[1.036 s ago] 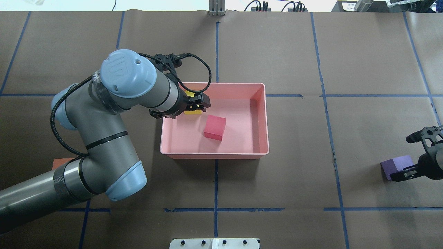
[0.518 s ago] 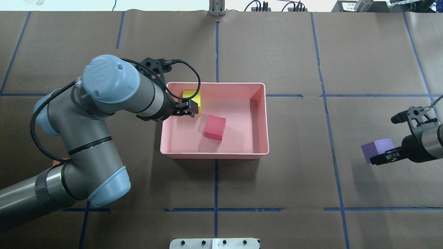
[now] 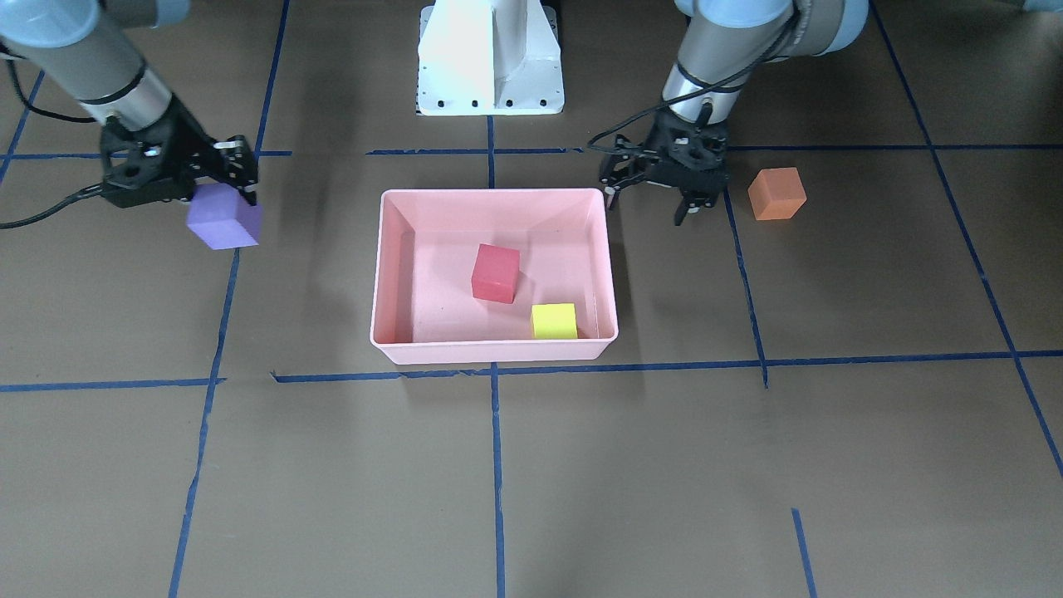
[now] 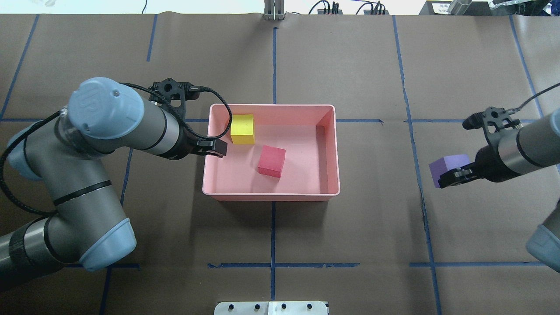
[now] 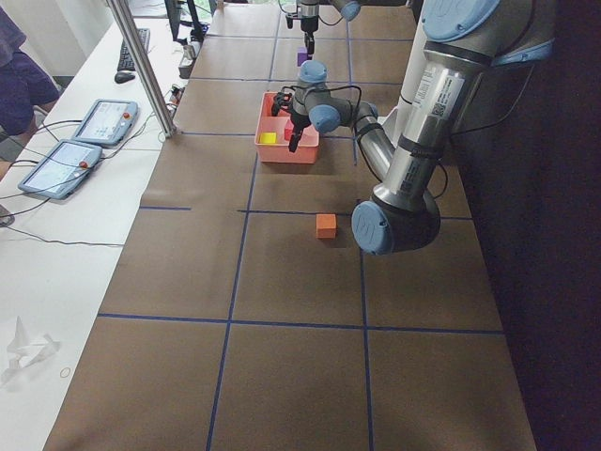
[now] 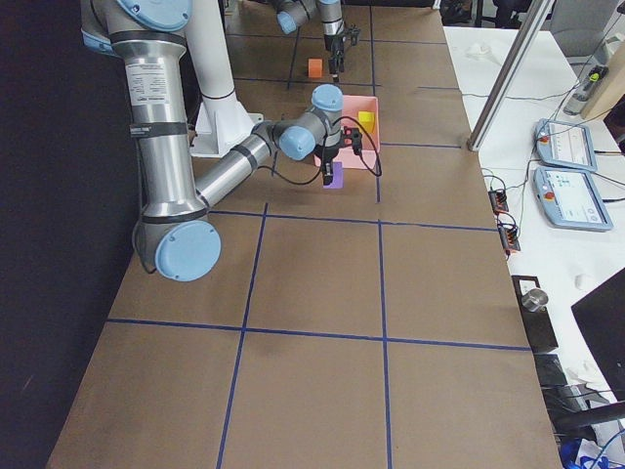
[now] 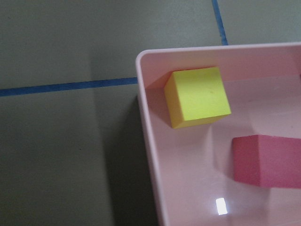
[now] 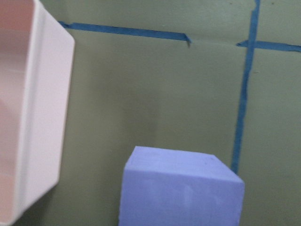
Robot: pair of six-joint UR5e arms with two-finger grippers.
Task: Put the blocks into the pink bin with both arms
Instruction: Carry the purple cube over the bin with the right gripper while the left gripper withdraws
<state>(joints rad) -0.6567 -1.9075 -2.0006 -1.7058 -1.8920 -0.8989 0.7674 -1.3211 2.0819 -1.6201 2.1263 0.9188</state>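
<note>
The right gripper [image 4: 453, 177] is clamped on the purple block [image 4: 442, 167], well out from the bin [image 4: 271, 195] on the robot's right. It should cross the rolled rim with height to spare and release inside the bin beside the red block [image 4: 271, 161]. The left gripper [image 3: 656, 189], fingers apart and empty, hangs just outside the opposite wall, with the orange block [image 3: 776, 193] farther out. The yellow block [image 4: 243, 129] sits in a bin corner. The blocks look like matte, sharp-edged foam, and the bin like glossy, slope-walled plastic.

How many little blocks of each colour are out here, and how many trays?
purple block: 1
red block: 1
yellow block: 1
orange block: 1
pink bin: 1
Total: 5 things, 4 blocks and 1 bin
</note>
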